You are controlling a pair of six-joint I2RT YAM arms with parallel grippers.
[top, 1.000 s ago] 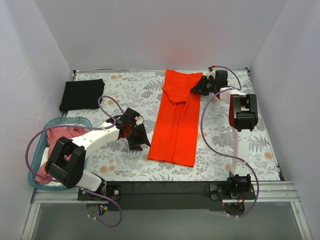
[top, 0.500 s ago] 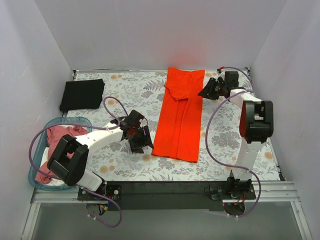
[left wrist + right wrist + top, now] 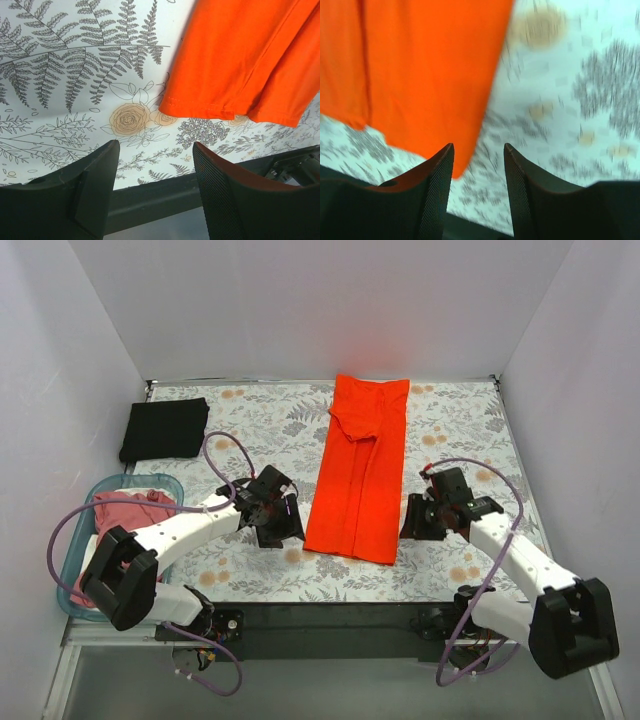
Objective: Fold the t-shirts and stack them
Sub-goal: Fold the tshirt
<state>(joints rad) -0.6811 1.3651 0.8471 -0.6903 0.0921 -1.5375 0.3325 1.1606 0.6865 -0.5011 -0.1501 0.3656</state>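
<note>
The orange t-shirt (image 3: pixel 358 475) is held by neither gripper. The left gripper (image 3: pixel 280 525) has its jaws spread wide with nothing between them. In its wrist view the gripper (image 3: pixel 155 146) faces the shirt's near left corner (image 3: pixel 240 55), where a stitched hem shows. The right gripper (image 3: pixel 415 520) also has its jaws apart and empty. Its wrist view is blurred, but the gripper (image 3: pixel 478 147) sits close to the shirt's near right edge (image 3: pixel 415 65).

Between the two grippers, the shirt lies flat as a long folded strip on the flowered table (image 3: pixel 260 425), running from the far edge toward the arms. A folded black t-shirt (image 3: pixel 165 428) lies at the far left corner, well apart. At the near left, a pink t-shirt (image 3: pixel 125 508) is bunched in a teal basket (image 3: pixel 70 575).
</note>
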